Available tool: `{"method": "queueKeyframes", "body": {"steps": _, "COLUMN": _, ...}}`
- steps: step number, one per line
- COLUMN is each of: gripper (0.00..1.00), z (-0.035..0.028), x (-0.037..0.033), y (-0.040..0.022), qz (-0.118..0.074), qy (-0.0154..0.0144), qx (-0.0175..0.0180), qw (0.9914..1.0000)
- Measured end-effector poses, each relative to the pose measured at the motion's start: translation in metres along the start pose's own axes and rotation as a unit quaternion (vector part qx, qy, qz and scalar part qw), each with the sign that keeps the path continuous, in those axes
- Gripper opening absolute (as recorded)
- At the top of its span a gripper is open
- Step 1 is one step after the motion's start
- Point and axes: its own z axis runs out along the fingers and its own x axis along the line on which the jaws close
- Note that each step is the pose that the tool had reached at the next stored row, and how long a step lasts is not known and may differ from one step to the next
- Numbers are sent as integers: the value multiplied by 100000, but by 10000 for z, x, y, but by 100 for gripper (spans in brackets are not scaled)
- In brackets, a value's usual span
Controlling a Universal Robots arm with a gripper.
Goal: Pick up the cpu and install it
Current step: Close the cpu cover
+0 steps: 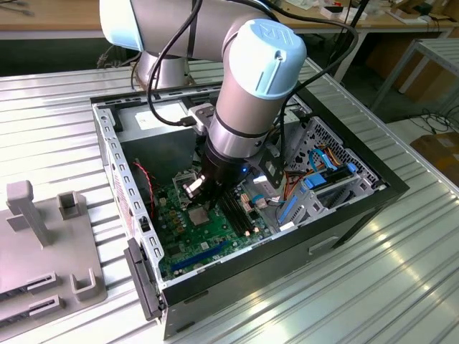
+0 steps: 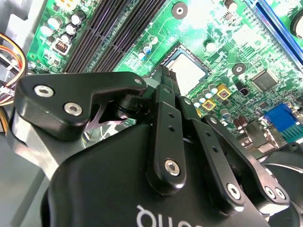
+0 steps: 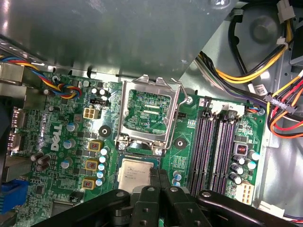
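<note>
The cpu is a small silver-grey square lying flat in its socket on the green board; it also shows in the second wrist view and the exterior view. The socket's metal load frame stands flipped open just beyond it. My gripper hangs low over the board inside the open computer case. Its two black fingers are pressed together, and their tips sit at one edge of the cpu. Nothing shows between the fingers.
Black memory slots run beside the socket. Bundled coloured cables hang at the case side by a blue drive bracket. A large grey metal box walls off the far end. A grey fixture lies at the exterior view's left.
</note>
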Motion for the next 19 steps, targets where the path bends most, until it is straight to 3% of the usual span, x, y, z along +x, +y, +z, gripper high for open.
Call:
{"method": "queueKeyframes", "body": {"steps": 10, "gripper": 11, "z": 0, "x": -2, "y": 0, "qz": -138, "qy": 8, "qx": 3, "qw": 100000}}
{"method": "queueKeyframes", "body": {"steps": 19, "gripper": 11, "z": -1, "x": -24, "y": -1, "qz": -2853, "qy": 170, "qx": 59, "qw": 99959}}
